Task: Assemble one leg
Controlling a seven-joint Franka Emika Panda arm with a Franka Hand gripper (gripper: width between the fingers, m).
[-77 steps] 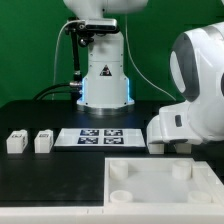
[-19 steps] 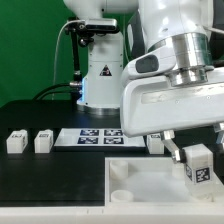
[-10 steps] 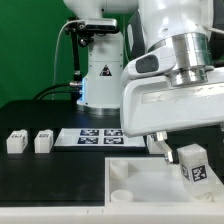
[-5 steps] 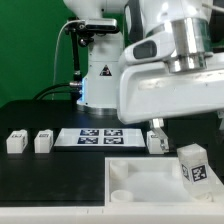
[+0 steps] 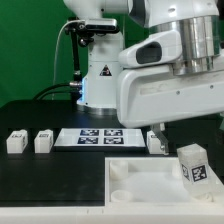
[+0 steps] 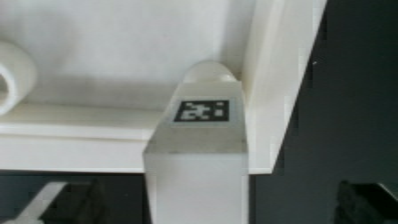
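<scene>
and the hand (image 6: pixel 199 205) hangs straight over the leg (image 5: pixel 195 166), fingers (image 6: pixel 43 203) spread wide to either side of it and touching nothing, as far as the blurry wrist view tells. the leg leans to one side right beneath the hand, planted at a corner of the white square top (image 5: pixel 145 200), tag showing on its side. it looks not squarely seated and, i'd say, not yet tightened.

so the play now: come straight down, close on two flat sides of the block, square to the faces, then twist about its own axis with no sideways shove, or it could tip out of the corner. watch the top's raised wall close beside the leg; a finger could catch there.

off to the side of the hand, a spare leg (image 5: pixel 155 141) sits on the desk (image 5: pixel 50 190) just beside the end of the marker board (image 5: pixel 98 136). a third leg (image 5: pixel 42 142) and a fourth leg (image 5: pixel 15 142) wait well beyond it.
</scene>
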